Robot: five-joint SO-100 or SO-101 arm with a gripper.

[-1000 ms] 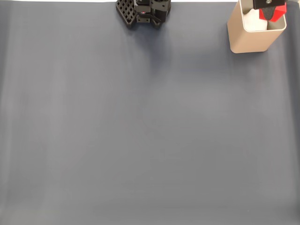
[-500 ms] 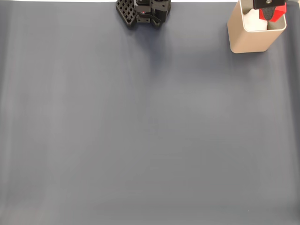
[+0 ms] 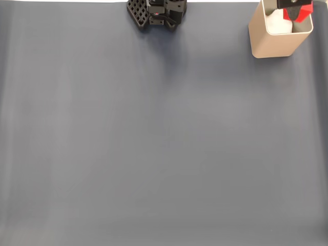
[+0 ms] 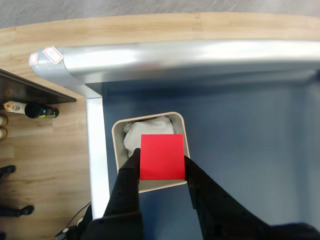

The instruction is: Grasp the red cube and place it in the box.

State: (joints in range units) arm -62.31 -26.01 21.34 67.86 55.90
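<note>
the red cube point(image 4: 161, 157), clamped in the gripper point(image 4: 161, 172) over the box point(image 4: 118, 150), is best centred before release.

light: even, soft | shadows: faint | glare: metal table edge point(image 4: 200, 52) | focus: sharp

I see the small bright red cube point(image 4: 161, 157) clamped between my black jaws, one finger point(image 4: 131, 172) on each side, directly over the open tan rounded-corner box point(image 4: 118, 150). Crumpled white material point(image 4: 145, 127) inside the box. Blue-grey tabletop point(image 4: 240, 135) underneath.
</note>
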